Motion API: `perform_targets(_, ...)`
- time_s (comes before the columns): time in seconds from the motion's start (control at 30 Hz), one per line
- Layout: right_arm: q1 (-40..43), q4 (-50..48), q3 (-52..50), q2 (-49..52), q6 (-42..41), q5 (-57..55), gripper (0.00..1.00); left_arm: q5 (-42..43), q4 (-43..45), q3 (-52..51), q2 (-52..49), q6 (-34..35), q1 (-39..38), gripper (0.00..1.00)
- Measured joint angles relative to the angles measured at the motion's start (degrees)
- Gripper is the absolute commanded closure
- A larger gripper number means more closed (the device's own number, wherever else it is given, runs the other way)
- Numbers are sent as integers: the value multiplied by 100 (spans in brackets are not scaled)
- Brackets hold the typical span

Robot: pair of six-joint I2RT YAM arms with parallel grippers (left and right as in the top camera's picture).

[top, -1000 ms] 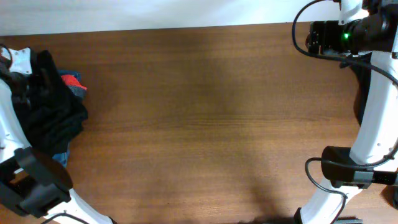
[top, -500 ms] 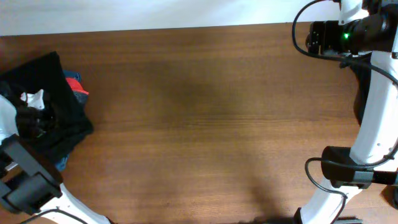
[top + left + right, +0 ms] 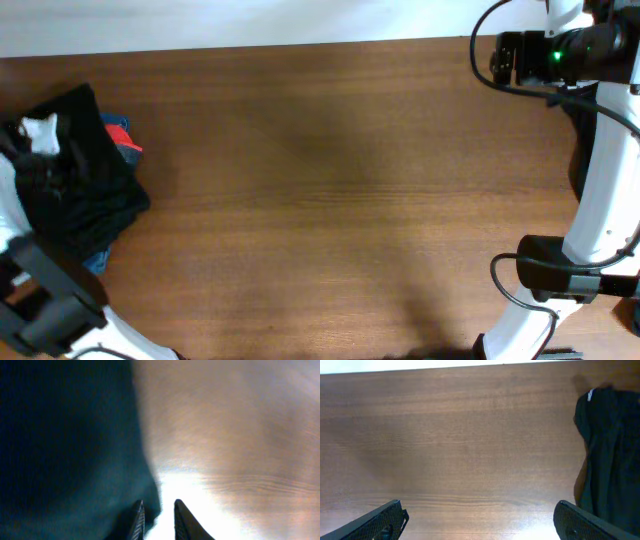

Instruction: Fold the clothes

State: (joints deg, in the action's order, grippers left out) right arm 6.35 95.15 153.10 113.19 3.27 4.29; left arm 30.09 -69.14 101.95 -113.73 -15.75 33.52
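A crumpled pile of dark clothes (image 3: 85,180) lies at the table's left edge, with a red piece (image 3: 120,133) and a blue piece (image 3: 97,262) poking out. My left arm hangs over the pile. In the left wrist view the left gripper (image 3: 158,504) is open by a narrow gap at the edge of a dark teal garment (image 3: 65,445), and bright table shows between the fingers. My right gripper (image 3: 479,507) is wide open and empty above bare wood. Another dark garment (image 3: 610,450) lies to its right.
The brown wooden table (image 3: 330,200) spans the whole overhead view, with a white wall strip along its far edge. The right arm's base and cables (image 3: 560,275) stand at the right front.
The left arm swung toward the near edge and back toward the far edge over the pile. The pile spread out from a tighter bunch. The right arm barely moved.
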Motion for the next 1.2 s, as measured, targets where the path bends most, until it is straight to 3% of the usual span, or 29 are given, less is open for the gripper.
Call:
perform_targets(0.03,0,-57,0,0,42,0,1,0,168,13,234,-20,-173,56)
perform_targets(0.07,0,-98,0,7,66,0,1,-11,275,44,417,-52,-343,37)
perform_targets(0.1,0,-138,0,17,103,0,1,-44,459,70,645,-61,-566,1)
perform_targets(0.27,-15,-330,0,435,190,0,1,-466,1353,243,1257,-85,-1934,1)
perform_targets(0.43,-66,-393,-20,1082,192,199,1,-767,1458,240,1182,-81,-2927,1)
perform_targets(0.67,-33,184,-55,1054,50,343,1,-1224,938,225,1303,-11,-3161,1)
perform_targets(0.77,-22,175,-400,514,-39,302,1,-1451,542,184,1722,22,-3152,1)
perform_targets(1.0,-11,151,-2889,-2181,-282,-26,1,-1624,501,-553,3154,103,-3152,1)
perform_targets(1.2,-11,-846,-5335,-4013,-466,-90,1,-1707,1226,-2474,4874,190,-3152,1)
